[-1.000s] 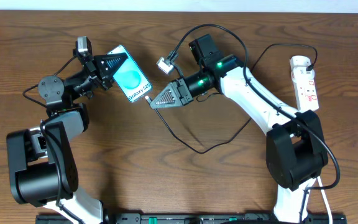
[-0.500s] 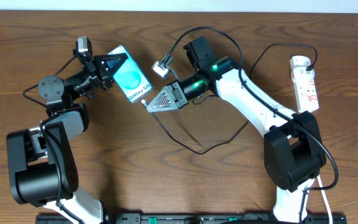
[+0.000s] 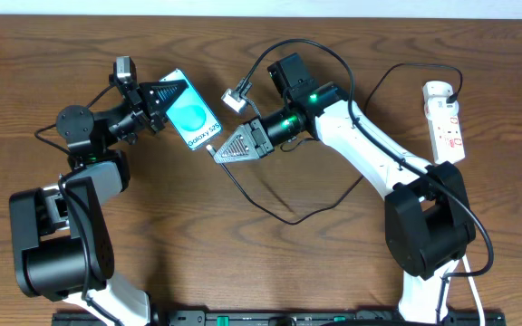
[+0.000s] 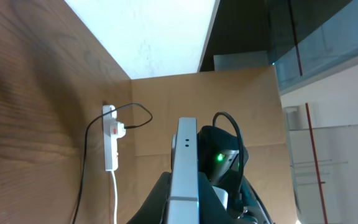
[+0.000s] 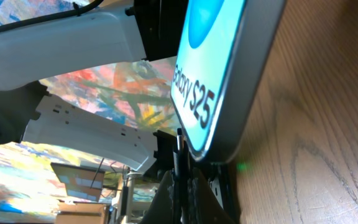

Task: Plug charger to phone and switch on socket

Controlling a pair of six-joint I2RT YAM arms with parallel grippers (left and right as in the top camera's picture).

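The phone [image 3: 194, 119], blue-turquoise screen with "Galaxy S25" text, is held tilted above the table by my left gripper [image 3: 157, 101], shut on its upper end. It shows edge-on in the left wrist view [image 4: 184, 163]. My right gripper [image 3: 217, 152] is shut on the charger's light plug tip [image 5: 179, 146], which sits right at the phone's lower edge [image 5: 229, 81]. The black cable [image 3: 270, 210] loops across the table. The white socket strip [image 3: 446, 120] with red markings lies at the far right; it also shows in the left wrist view [image 4: 110, 144].
The black cable runs from the socket strip past the right arm [image 3: 370, 145]. A small grey camera is mounted near the right wrist. The left arm's base [image 3: 167, 321] stands at the lower left.
My right gripper has barely moved, and the plug tip is still at the phone's lower edge. The left gripper and the phone have barely moved.
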